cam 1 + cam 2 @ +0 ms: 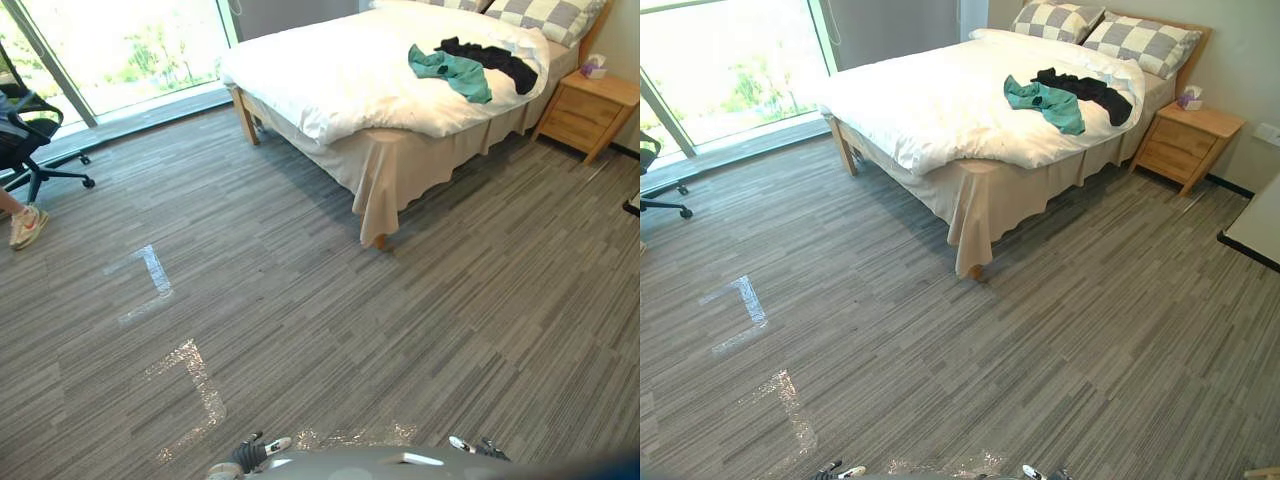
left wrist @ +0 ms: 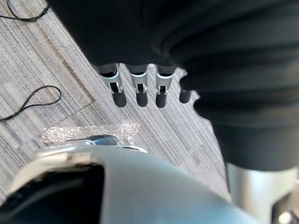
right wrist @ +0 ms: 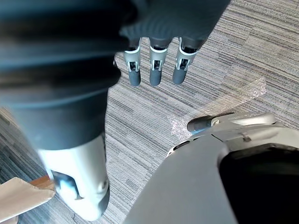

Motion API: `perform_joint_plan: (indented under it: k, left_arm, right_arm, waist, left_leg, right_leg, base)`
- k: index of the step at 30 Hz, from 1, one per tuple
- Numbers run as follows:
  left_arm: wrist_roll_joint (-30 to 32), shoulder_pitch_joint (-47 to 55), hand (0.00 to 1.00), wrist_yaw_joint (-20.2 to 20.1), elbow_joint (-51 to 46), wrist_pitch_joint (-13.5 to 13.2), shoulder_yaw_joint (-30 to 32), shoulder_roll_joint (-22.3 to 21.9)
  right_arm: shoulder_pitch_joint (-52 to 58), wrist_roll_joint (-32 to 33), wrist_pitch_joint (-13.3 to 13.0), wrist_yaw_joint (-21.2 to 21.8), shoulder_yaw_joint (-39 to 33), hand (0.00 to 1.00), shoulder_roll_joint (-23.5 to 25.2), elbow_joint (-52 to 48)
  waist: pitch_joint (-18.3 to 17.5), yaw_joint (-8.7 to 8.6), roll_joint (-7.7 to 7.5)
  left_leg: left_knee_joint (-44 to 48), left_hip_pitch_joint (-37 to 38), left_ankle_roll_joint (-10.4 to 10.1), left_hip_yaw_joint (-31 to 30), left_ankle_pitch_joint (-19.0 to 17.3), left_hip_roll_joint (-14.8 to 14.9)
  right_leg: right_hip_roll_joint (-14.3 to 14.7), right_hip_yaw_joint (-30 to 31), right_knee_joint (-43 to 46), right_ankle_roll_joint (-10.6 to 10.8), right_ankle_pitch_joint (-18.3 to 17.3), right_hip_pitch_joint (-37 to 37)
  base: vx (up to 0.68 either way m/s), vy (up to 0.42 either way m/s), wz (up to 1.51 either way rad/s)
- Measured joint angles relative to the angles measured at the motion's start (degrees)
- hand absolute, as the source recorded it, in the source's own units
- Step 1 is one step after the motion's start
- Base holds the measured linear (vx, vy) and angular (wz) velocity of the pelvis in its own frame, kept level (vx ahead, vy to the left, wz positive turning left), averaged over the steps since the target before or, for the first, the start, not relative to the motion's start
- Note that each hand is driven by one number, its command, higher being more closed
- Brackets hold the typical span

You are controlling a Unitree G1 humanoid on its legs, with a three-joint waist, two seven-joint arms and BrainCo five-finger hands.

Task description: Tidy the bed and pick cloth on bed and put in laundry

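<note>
**Nothing begun: both hands empty, clothes lying on the bed**

The left hand (image 2: 140, 91) and the right hand (image 3: 156, 70) hang with fingers straight and relaxed, holding nothing, above the striped carpet (image 1: 940, 330). Well apart from them, at about one o'clock from the robot, stands the bed (image 1: 920, 100). A teal cloth (image 1: 1045, 103) and a black cloth (image 1: 1085, 88) lie touching on its rumpled white duvet, just short of the checked pillows (image 1: 1140, 40). By my reading, every step is left: walking over, lifting both cloths, carrying them to the laundry, and smoothing the bedding.
</note>
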Motion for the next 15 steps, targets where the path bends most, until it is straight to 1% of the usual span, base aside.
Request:
perform_joint_plan:
  k: [2, 3, 4, 5, 6, 7, 8, 9, 10, 11, 12, 13, 14, 15]
  left_arm:
    - [0.0, -0.3, 0.0, 0.0, -0.1, 0.1, -0.8, 0.3]
    - [-0.1, -0.7, 0.0, 0.0, -0.1, 0.3, -1.2, 0.5]
    - [-0.1, -1.3, 0.0, 0.1, -0.1, 0.9, -1.4, 0.8]
    - [-0.1, -1.8, 0.0, 0.1, -0.1, 1.1, -1.5, 1.2]
    - [-0.1, -2.7, 0.0, 0.2, -0.1, 1.3, -2.0, 2.2]
    - [-0.1, -2.9, 0.0, 0.4, -0.1, 1.3, -2.2, 2.5]
    - [-0.2, -3.1, 0.0, 1.1, -0.1, 1.2, -2.4, 3.3]
    - [-0.3, -3.0, 0.0, 1.5, 0.0, 1.3, -2.5, 3.6]
    - [-0.3, -3.0, 0.0, 1.7, 0.0, 1.4, -2.5, 3.6]
    - [-0.4, -3.1, 0.0, 2.2, 0.0, 1.6, -2.7, 3.4]
    - [-0.4, -3.3, 0.0, 2.3, 0.0, 1.7, -2.9, 3.2]
    - [0.4, -3.3, 0.0, 2.3, 0.0, 2.2, -3.0, 2.9]
    - [1.6, -3.4, 0.0, 2.5, 0.0, 2.2, -3.1, 2.6]
    - [2.6, -3.6, 0.0, 2.7, 0.0, 2.2, -3.1, 2.3]
  right_arm:
    - [0.0, 0.6, -0.2, -0.2, 0.4, 0.0, -0.1, -0.3]
    - [0.0, 1.8, -0.6, -0.6, 0.5, 0.0, 0.0, -0.4]
    - [-0.1, 2.7, -0.9, -1.1, 0.7, 0.0, 0.3, -0.9]
    - [-0.2, 3.2, -0.9, -1.4, 0.7, 0.0, 0.6, -1.1]
    - [-0.4, 4.1, -1.0, -2.1, 1.5, 0.0, 1.0, -1.8]
    - [-0.5, 4.3, -1.2, -2.3, 2.0, 0.0, 1.1, -2.0]
    - [-0.8, 4.8, -1.4, -2.5, 2.6, 0.0, 1.6, -2.2]
    - [-0.7, 5.1, -1.6, -2.8, 2.6, 0.0, 2.2, -2.7]
    - [-0.7, 5.1, -1.6, -2.8, 2.6, 0.0, 2.2, -2.8]
    - [-0.7, 5.7, -1.6, -2.9, 2.7, 0.0, 2.1, -2.9]
    - [-0.7, 6.2, -1.7, -3.0, 2.7, 0.0, 2.0, -3.0]
    - [-0.5, 6.4, -1.7, -3.6, 2.5, 0.0, 1.8, -3.1]
    - [-0.4, 6.7, -1.7, -4.1, 2.3, 0.0, 1.7, -3.4]
    - [-0.2, 6.8, -1.7, -4.4, 2.0, 0.0, 1.6, -3.5]
  waist:
    - [0.0, -0.02, -0.05]
    - [0.2, 0.02, -0.13]
    - [0.8, -0.08, -0.29]
    - [1.3, -0.12, -0.69]
    - [2.7, -0.06, -2.09]
    - [3.4, -0.05, -2.72]
    - [4.1, 0.0, -3.78]
    - [4.4, -0.14, -3.81]
    - [4.5, -0.16, -3.85]
    - [4.8, -0.38, -3.56]
    - [5.2, -0.62, -3.05]
    - [5.4, -1.82, -2.4]
    - [5.7, -2.45, -1.71]
    - [6.0, -2.68, -1.38]
  left_leg:
    - [0.8, -1.8, 0.3, 0.6, -0.7, 0.2]
    - [2.4, -3.5, 0.3, 1.2, -1.1, 0.4]
    - [4.1, -5.0, 0.5, 1.5, -1.5, 0.5]
    - [4.8, -5.4, 0.3, 1.9, -1.7, 0.3]
    - [6.2, -5.9, 0.4, 3.0, -2.1, -0.1]
    - [6.7, -5.9, 0.3, 3.4, -2.4, -0.3]
    - [7.6, -5.7, 0.1, 4.6, -2.8, -0.6]
    - [8.2, -5.4, 0.3, 5.6, -3.5, -0.5]
    - [8.4, -5.0, 0.4, 6.2, -4.0, -0.4]
    - [9.6, -4.3, 0.0, 7.6, -5.0, 0.1]
    - [10.0, -3.9, -0.2, 7.8, -5.4, 0.4]
    - [10.3, -3.7, -0.1, 7.9, -6.0, 0.9]
    - [10.3, -3.6, 0.0, 8.2, -6.2, 1.4]
    - [10.4, -3.5, 0.0, 8.5, -6.3, 1.8]
  right_leg:
    - [0.0, 0.3, 1.5, -0.1, -1.0, -2.3]
    - [-0.1, 0.8, 5.5, -0.3, -2.5, -5.5]
    - [-0.7, 1.2, 11.9, -0.4, -5.0, -9.4]
    - [-1.3, 1.2, 15.5, -0.3, -6.6, -11.2]
    - [-2.6, 1.1, 22.3, 0.2, -9.3, -14.8]
    - [-3.2, 0.8, 25.0, 0.8, -10.2, -16.0]
    - [-4.3, 0.1, 29.0, 1.4, -11.5, -17.8]
    - [-5.0, -1.5, 30.6, 1.8, -12.5, -18.4]
    - [-5.3, -2.6, 30.8, 1.5, -13.0, -18.3]
    - [-5.5, -4.3, 30.4, 0.7, -13.5, -17.5]
    - [-5.4, -5.0, 29.9, 0.6, -13.4, -16.8]
    - [-5.0, -5.5, 29.2, 0.3, -13.2, -16.2]
    - [-4.7, -5.5, 29.3, 0.5, -13.0, -16.2]
    - [-4.4, -5.5, 29.5, 1.0, -12.7, -16.4]
  base:
    - [-0.01, 0.0, -0.13]
    - [0.02, 0.015, -0.23]
    - [0.03, 0.014, -0.23]
    - [0.0, 0.006, -0.23]
    - [-0.03, -0.009, -0.2]
    - [-0.04, -0.024, -0.33]
    - [-0.02, -0.044, -0.36]
    - [-0.01, -0.043, -0.41]
    - [0.01, -0.039, -0.56]
    - [0.02, -0.023, -0.5]
    - [0.0, -0.033, -0.4]
    - [-0.01, -0.033, -0.13]
    - [-0.02, -0.034, -0.12]
    - [-0.03, -0.054, -0.27]
